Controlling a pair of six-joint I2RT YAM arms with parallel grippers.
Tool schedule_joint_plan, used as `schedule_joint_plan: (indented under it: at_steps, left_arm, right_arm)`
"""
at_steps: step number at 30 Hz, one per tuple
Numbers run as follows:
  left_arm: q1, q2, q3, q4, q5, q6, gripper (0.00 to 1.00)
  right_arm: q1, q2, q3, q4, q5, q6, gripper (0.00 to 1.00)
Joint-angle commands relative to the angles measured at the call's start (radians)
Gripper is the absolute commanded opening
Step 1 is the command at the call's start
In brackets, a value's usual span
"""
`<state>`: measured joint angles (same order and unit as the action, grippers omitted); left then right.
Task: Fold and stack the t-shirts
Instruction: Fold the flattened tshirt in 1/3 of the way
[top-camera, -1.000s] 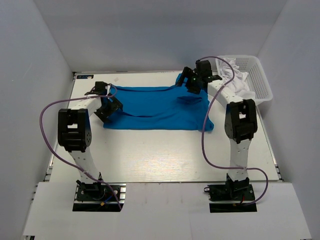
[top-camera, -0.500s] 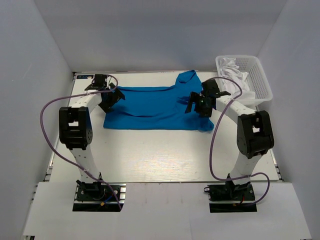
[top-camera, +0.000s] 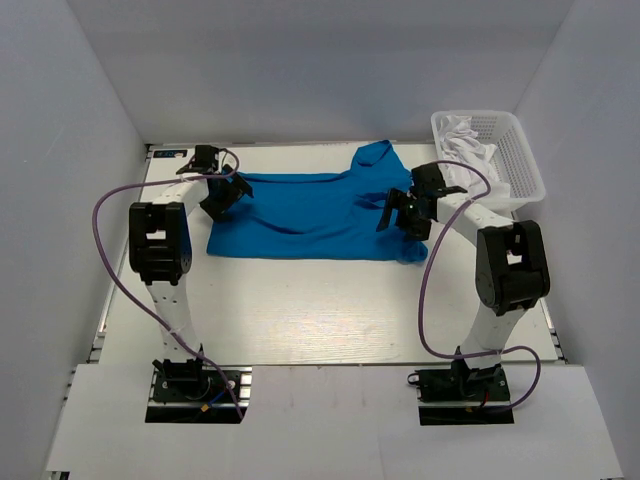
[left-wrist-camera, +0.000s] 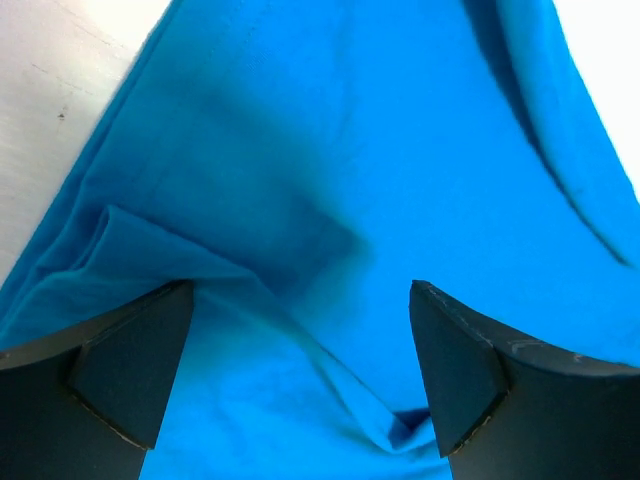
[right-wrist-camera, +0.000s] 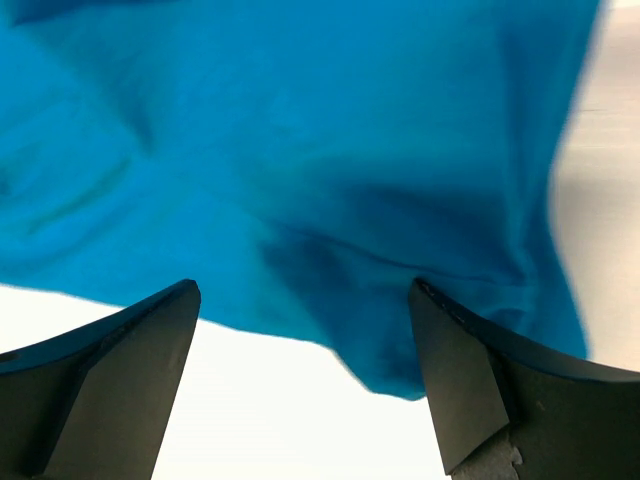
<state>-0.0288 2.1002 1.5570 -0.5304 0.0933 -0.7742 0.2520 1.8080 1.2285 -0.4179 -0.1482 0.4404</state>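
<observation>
A blue t-shirt (top-camera: 305, 213) lies spread on the white table, a sleeve sticking up at its far right. My left gripper (top-camera: 224, 198) hangs open over the shirt's far-left corner; the left wrist view shows wrinkled blue cloth (left-wrist-camera: 300, 200) between its fingers. My right gripper (top-camera: 398, 213) is open over the shirt's right edge; the right wrist view shows the blue hem (right-wrist-camera: 330, 200) and bare table between its fingers. Neither holds anything.
A white basket (top-camera: 520, 160) with white garments (top-camera: 468, 140) in it stands at the far right corner. Purple cables loop from both arms. White walls enclose the table (top-camera: 320, 310) on three sides.
My right gripper came down from the shirt's far sleeve to its right edge. My left gripper moved farther away, to the shirt's far-left corner. The shirt lies much as before.
</observation>
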Motion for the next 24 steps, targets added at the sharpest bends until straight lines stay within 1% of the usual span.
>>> schedule_joint_plan:
  at_steps: [1, 3, 4, 5, 6, 7, 9, 10, 12, 13, 14, 18, 20, 23, 24]
  left_arm:
    - [0.024, 0.027, 0.051, -0.106, -0.052, -0.029, 1.00]
    - [0.024, 0.050, 0.086, -0.207, -0.093, -0.030, 1.00]
    - [0.024, 0.060, 0.095, -0.230, -0.134, -0.030, 1.00]
    - [0.014, 0.060, 0.095, -0.244, -0.135, -0.020, 1.00]
    - [0.013, 0.049, 0.095, -0.244, -0.135, -0.020, 1.00]
    - [0.013, 0.040, 0.083, -0.244, -0.097, -0.001, 1.00]
    - [0.013, 0.012, 0.063, -0.203, -0.079, 0.000, 1.00]
    - [0.013, -0.029, 0.054, -0.186, -0.066, 0.010, 1.00]
    - [0.013, -0.066, 0.054, -0.177, -0.104, 0.010, 1.00]
    - [0.013, -0.081, 0.078, -0.177, -0.124, 0.010, 1.00]
    - [0.013, -0.109, 0.093, -0.206, -0.157, 0.021, 1.00]
    - [0.003, -0.167, 0.141, -0.235, -0.181, 0.041, 1.00]
    - [0.003, -0.192, 0.117, -0.235, -0.181, 0.050, 1.00]
    - [0.003, -0.241, 0.028, -0.218, -0.135, 0.050, 1.00]
    - [0.003, -0.252, -0.038, -0.206, -0.120, 0.050, 1.00]
  right_arm:
    - [-0.043, 0.030, -0.003, -0.022, 0.033, 0.017, 0.90]
    - [-0.049, 0.048, -0.009, -0.022, 0.022, 0.018, 0.90]
    - [-0.056, 0.051, -0.009, -0.019, 0.012, 0.018, 0.90]
    - [-0.059, 0.059, -0.011, -0.021, 0.010, 0.018, 0.90]
    - [-0.057, 0.076, -0.012, -0.021, 0.001, 0.018, 0.90]
    - [-0.060, 0.082, -0.009, -0.018, -0.007, 0.017, 0.90]
    - [-0.062, 0.096, -0.004, -0.012, -0.020, 0.012, 0.90]
    - [-0.060, 0.102, 0.008, -0.010, -0.022, 0.009, 0.90]
    - [-0.059, 0.106, 0.015, -0.016, -0.019, 0.003, 0.90]
    - [-0.060, 0.099, 0.023, -0.019, -0.019, 0.004, 0.90]
    - [-0.059, 0.097, 0.026, -0.021, -0.008, 0.000, 0.90]
    - [-0.056, 0.054, 0.026, -0.021, 0.010, -0.011, 0.90]
    - [-0.054, 0.030, 0.023, -0.021, 0.022, -0.019, 0.90]
    - [-0.056, 0.010, 0.008, -0.018, 0.025, -0.025, 0.90]
    - [-0.056, 0.010, 0.005, -0.016, 0.018, -0.020, 0.90]
